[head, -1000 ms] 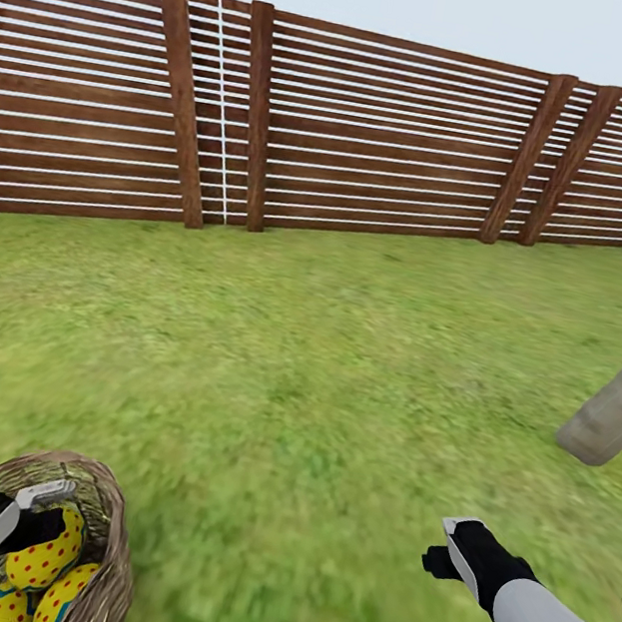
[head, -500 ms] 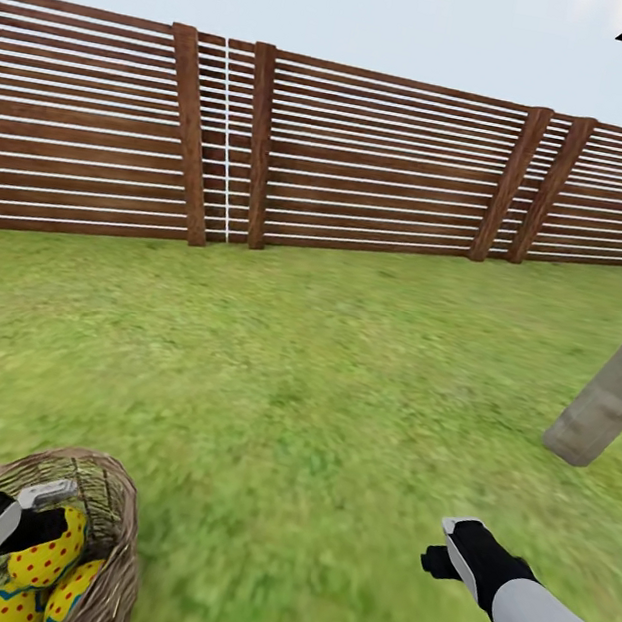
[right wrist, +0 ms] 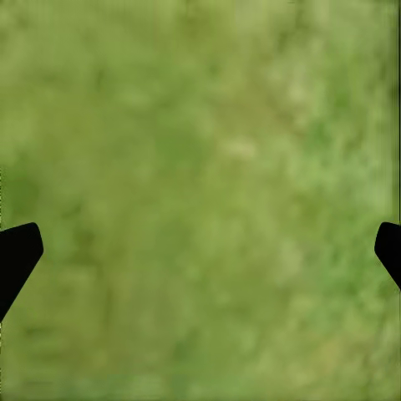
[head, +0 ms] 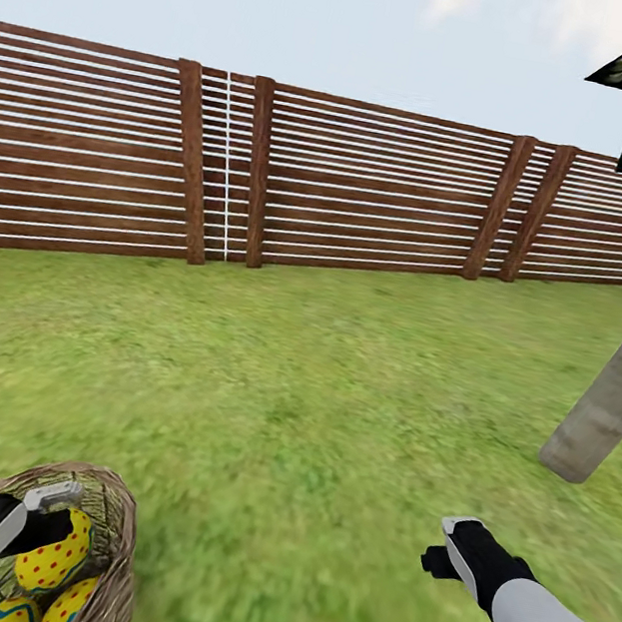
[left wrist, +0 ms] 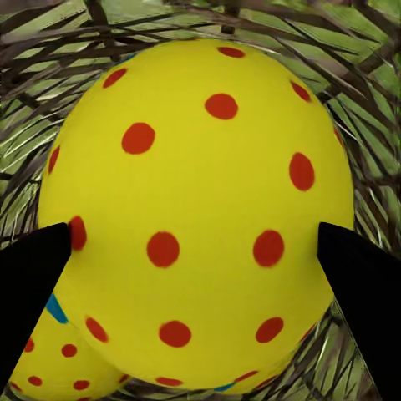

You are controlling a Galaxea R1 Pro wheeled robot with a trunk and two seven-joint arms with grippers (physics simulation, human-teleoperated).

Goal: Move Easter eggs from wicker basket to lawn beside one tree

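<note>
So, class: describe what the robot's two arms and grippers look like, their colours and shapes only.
Both arms have light grey-white shells with black sections. The left gripper and right gripper are black with pale grey-white finger faces; in the wrist views their fingers show as plain black wedges. No cables or markings are visible.

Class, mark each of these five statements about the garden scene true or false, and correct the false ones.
1. The left tool reaches into the wicker basket. True.
2. The red-dotted egg sits between the left tool's fingers. True.
3. The right tool holds an egg. False: nothing sits between its fingers, and it hangs open over the lawn.
4. A tree trunk stands on the grass ahead, on the robot's right. True.
5. The fence is made of upright white pickets. False: it is dark brown with horizontal slats.
</note>
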